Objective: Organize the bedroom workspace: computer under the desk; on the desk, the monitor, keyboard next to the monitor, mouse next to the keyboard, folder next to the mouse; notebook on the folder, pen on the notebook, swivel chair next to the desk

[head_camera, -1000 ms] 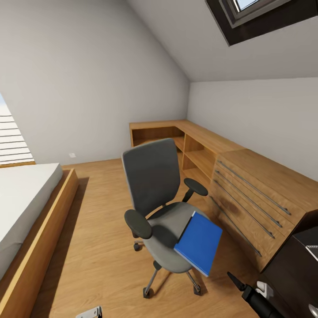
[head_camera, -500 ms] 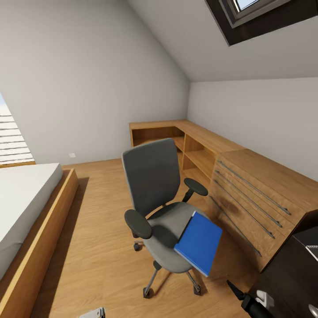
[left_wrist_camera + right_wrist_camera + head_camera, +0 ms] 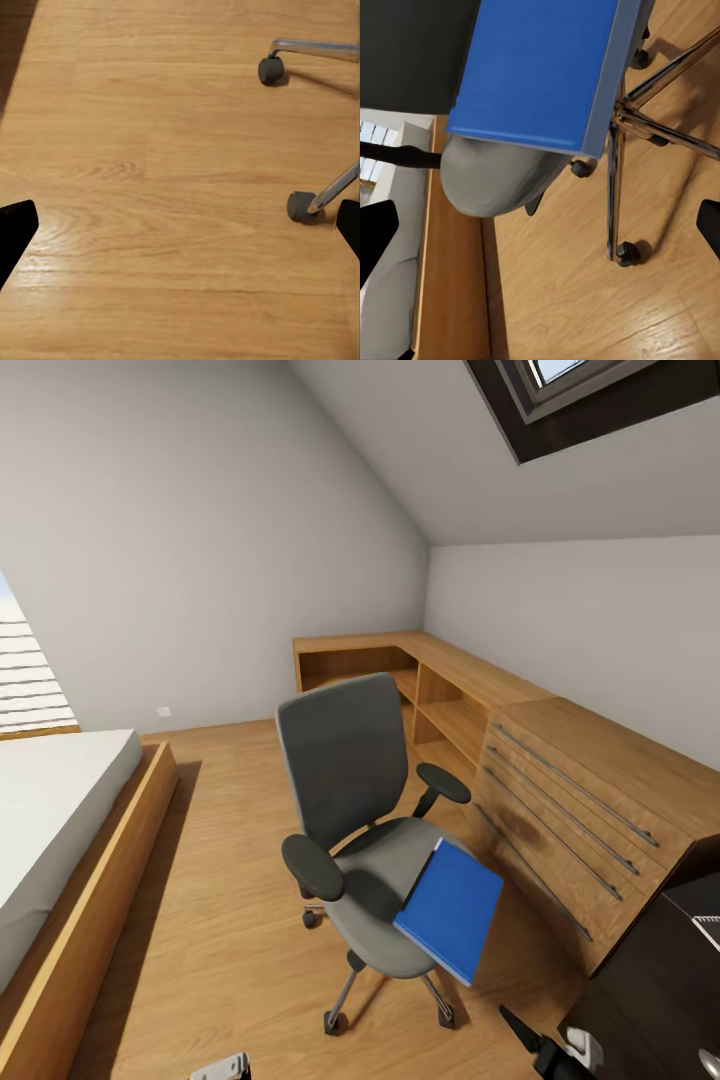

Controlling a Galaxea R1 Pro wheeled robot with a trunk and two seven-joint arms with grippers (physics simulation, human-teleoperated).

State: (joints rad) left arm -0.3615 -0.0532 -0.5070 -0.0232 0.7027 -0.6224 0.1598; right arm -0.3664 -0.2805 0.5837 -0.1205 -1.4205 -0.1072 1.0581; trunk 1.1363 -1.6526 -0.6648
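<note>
The grey swivel chair point(image 3: 350, 780) stands mid-floor, its back toward the far wall. The blue folder point(image 3: 452, 908) lies on its seat, overhanging the front right edge. In the right wrist view the folder point(image 3: 540, 67) and grey seat point(image 3: 495, 176) sit just beyond my open right gripper point(image 3: 540, 229), above the chrome base point(image 3: 619, 150). In the head view the right gripper point(image 3: 530, 1035) is low, between the chair and the black desk point(image 3: 650, 980). My left gripper point(image 3: 180, 229) is open over bare floor near two castors point(image 3: 300, 206); its tip point(image 3: 222, 1068) peeks in at the lower edge.
A light wooden chest with long bar handles point(image 3: 590, 810) and open shelving point(image 3: 440, 700) line the right wall. A bed with a wooden frame point(image 3: 70, 860) takes up the left. Open wooden floor point(image 3: 230, 880) lies between bed and chair.
My right gripper has sunk lower toward the picture's bottom edge. The left gripper tip has crept slightly rightward. Chair and folder have not moved.
</note>
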